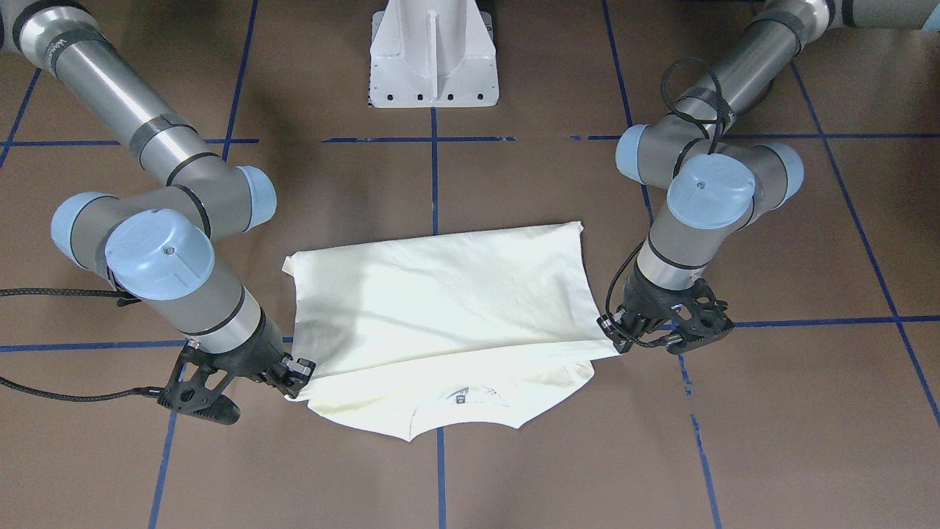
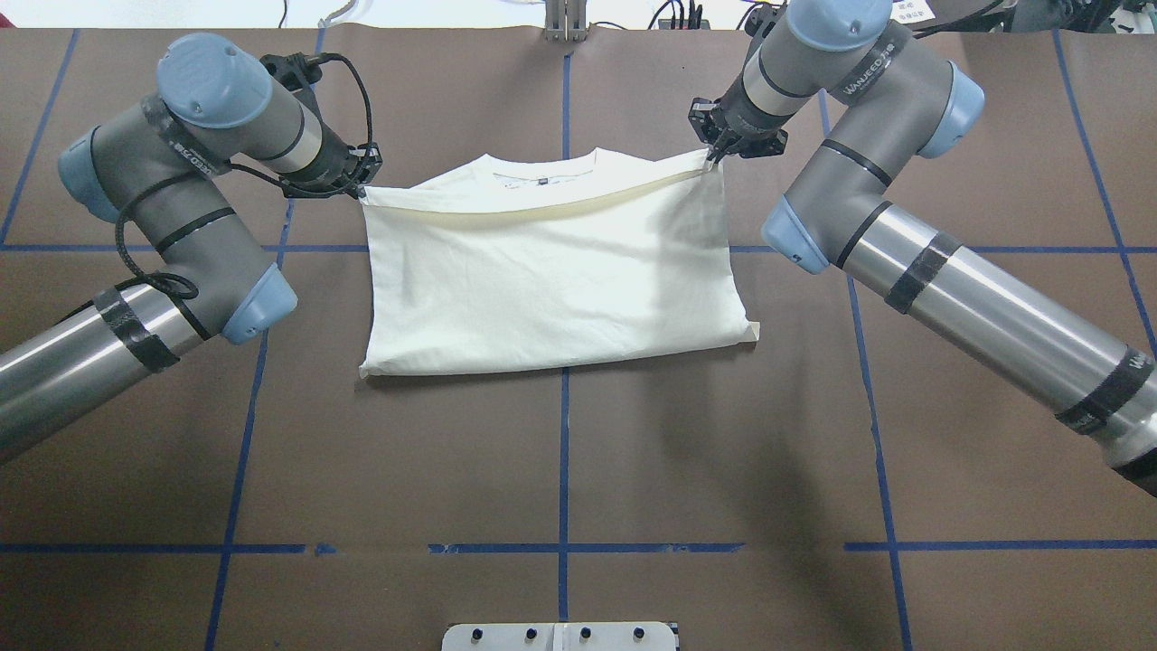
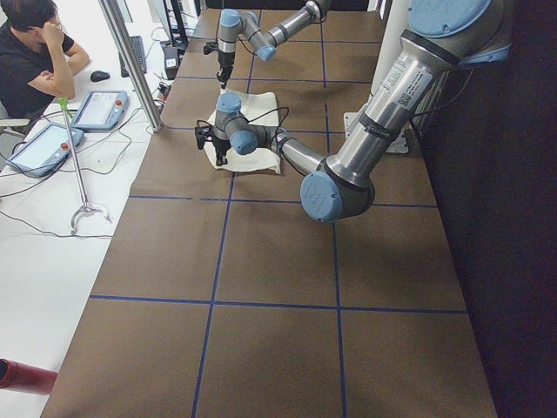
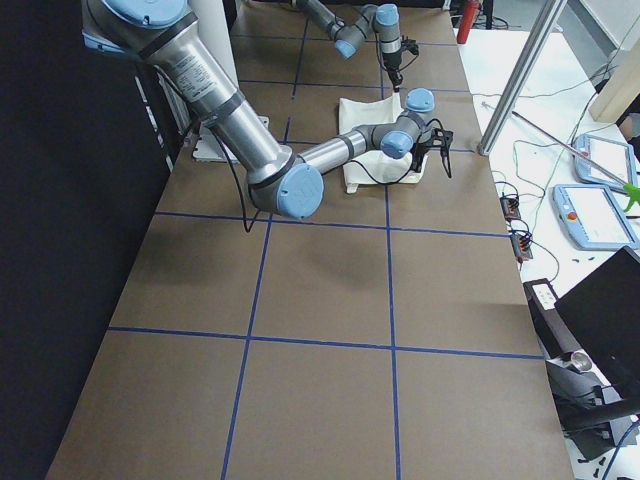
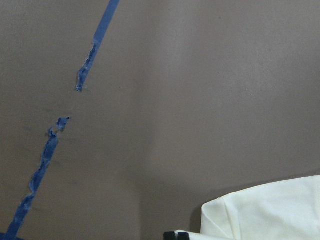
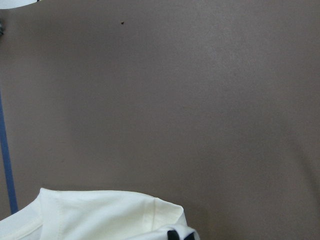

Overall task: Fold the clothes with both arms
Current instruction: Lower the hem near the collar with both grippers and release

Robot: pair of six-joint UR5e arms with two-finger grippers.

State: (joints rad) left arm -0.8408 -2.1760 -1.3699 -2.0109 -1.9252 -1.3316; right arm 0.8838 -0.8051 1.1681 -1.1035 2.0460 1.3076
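Note:
The clothes are one cream shirt (image 1: 448, 301), plain side up on the brown table and folded so its hem lies just short of the collar (image 1: 463, 400). The same shirt (image 2: 551, 280) shows from overhead with the top layer's far edge slightly raised. My left gripper (image 2: 362, 185) is shut on that layer's left corner, and it appears on the right (image 1: 613, 330) from the front. On the opposite corner my right gripper (image 2: 712, 155) is shut, seen also at the front view's left (image 1: 301, 375). Each wrist view catches a shirt corner (image 5: 270, 210) (image 6: 100, 215) at its bottom edge.
The white pedestal base (image 1: 433, 59) stands on the robot's side of the shirt. Blue tape lines (image 2: 564, 452) grid the table. A person (image 3: 35, 52) sits at a side desk with tablets (image 3: 96, 109) beyond the table's far edge.

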